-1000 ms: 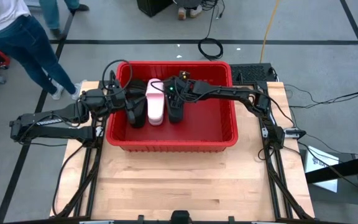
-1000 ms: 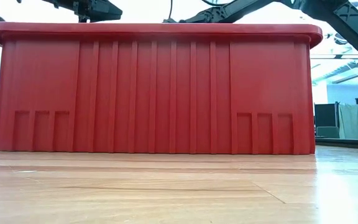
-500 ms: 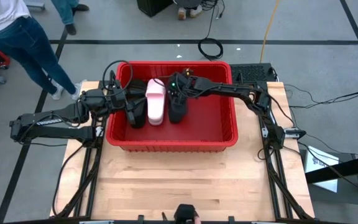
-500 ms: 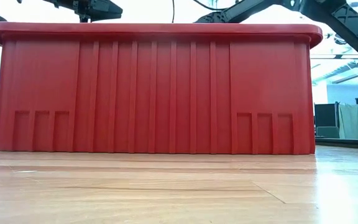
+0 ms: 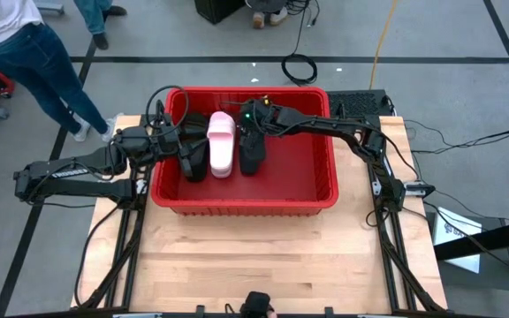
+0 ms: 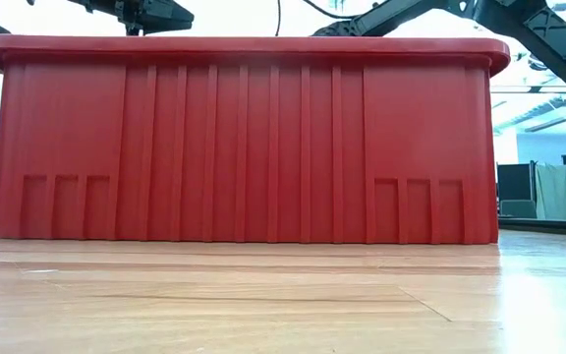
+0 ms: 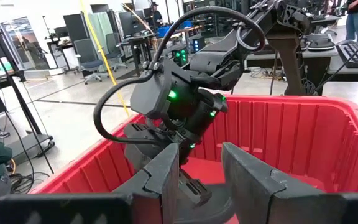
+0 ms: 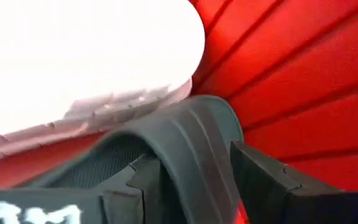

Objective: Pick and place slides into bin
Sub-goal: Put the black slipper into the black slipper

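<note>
We see three slides lying side by side in the far left part of the red bin [image 5: 321, 196]: a black slide [image 5: 193, 155], a pale pink slide [image 5: 222, 141] and another black slide [image 5: 252, 154]. The right gripper [image 5: 253, 119] hovers over that last slide's far end, fingers [image 8: 263, 180] spread around its edge. The left gripper [image 5: 180, 138] sits over the left black slide, fingers parted; we see some white writing on the right gripper.

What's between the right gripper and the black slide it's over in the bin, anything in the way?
Nothing visible. The right gripper sits directly over the black slide inside the bin, fingers straddling its strap. The pink slide lies alongside, not between.
</note>
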Controlling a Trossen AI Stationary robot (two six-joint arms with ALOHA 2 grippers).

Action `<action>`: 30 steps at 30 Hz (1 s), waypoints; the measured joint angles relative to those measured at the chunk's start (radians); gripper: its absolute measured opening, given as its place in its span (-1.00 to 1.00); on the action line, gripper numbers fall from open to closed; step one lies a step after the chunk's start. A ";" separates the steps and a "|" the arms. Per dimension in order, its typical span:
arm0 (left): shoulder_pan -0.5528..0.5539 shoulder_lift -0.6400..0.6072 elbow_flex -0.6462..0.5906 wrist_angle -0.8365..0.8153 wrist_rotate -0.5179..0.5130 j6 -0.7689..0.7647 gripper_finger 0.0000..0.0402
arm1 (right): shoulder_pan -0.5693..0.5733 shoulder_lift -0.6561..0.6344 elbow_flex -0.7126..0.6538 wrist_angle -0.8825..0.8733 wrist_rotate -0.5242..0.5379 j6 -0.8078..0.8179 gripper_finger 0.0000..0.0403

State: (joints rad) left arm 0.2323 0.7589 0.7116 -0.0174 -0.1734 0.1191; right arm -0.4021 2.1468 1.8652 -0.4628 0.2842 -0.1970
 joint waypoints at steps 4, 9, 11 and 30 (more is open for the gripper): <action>0.000 0.000 0.000 0.000 0.000 0.000 -0.37 | 0.011 0.000 0.000 0.019 -0.002 0.003 -0.20; 0.000 0.000 0.000 -0.001 0.000 0.000 -0.37 | 0.014 0.000 0.000 -0.008 -0.002 0.010 -0.20; 0.000 0.000 0.000 -0.002 0.000 0.000 -0.37 | 0.014 0.000 0.000 -0.029 -0.002 0.019 -0.21; 0.000 0.000 0.000 -0.010 0.000 0.007 -0.37 | 0.018 -0.013 0.000 -0.058 -0.106 -0.001 -0.23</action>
State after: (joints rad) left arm 0.2321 0.7589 0.7116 -0.0269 -0.1735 0.1264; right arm -0.3845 2.1333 1.8652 -0.5205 0.1784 -0.1983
